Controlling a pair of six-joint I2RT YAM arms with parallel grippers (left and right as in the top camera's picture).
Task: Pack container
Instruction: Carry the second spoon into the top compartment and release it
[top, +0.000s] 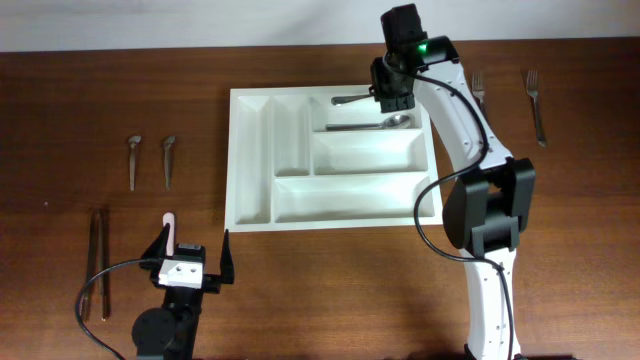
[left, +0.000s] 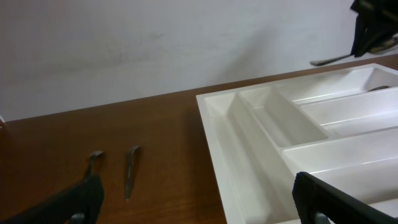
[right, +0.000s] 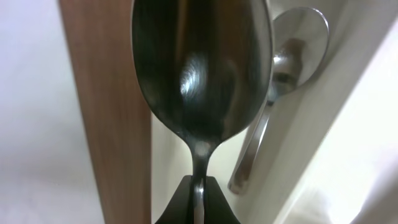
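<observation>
Overhead, the worktop (top: 80, 90) carries the container (top: 340, 200) at centre. The right end effector (top: 392, 98), on the farther-reaching arm, hangs over the far long compartment, clamped on a spoon (top: 350, 101) lined up along that slot, where a second spoon (top: 372, 125) lies. The left end effector (top: 195, 255) gapes wide, empty.

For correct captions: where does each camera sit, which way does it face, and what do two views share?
Overhead: above the table, facing straight down; container, both arms show.
Left wrist: behind the open left gripper, facing across the container to the wall; fingers show.
Right wrist: on the right gripper, facing down its held spoon; fingers show.
Shared: overhead and left wrist also show that spoon.
</observation>
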